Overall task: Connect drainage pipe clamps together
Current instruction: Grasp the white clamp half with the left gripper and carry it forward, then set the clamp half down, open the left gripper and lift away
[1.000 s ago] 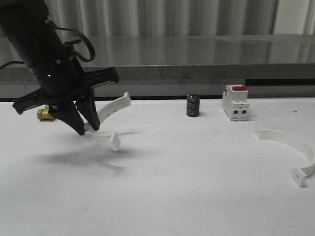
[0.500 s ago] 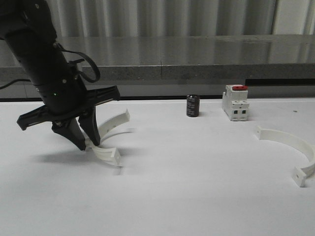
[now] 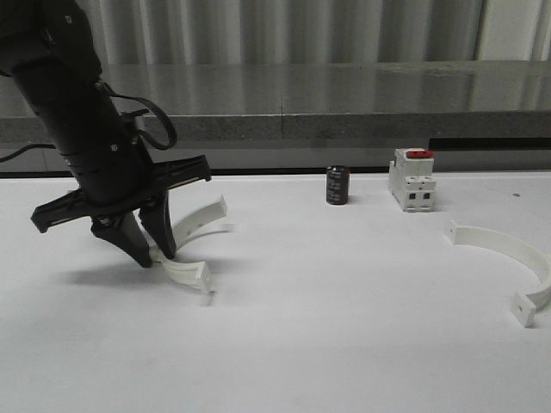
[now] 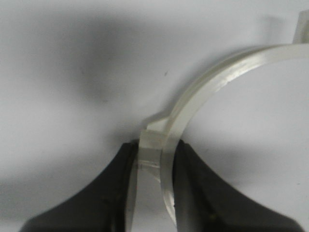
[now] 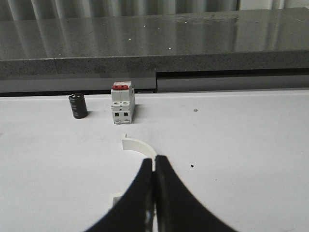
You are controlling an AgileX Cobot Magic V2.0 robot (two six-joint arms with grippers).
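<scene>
Clamp half (image 4: 193,104) pinched by left gripper (image 4: 153,166); right gripper (image 5: 154,186) closed.

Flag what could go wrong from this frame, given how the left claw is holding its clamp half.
1. The left claw pinches its clamp half near the middle, so the free ends could twist or slip when it is moved.
2. The other clamp half lies far across the table, so the tabs may misalign when the halves meet.
3. The right claw is shut well away from that half and, I think, would have to open before it could grasp.
</scene>
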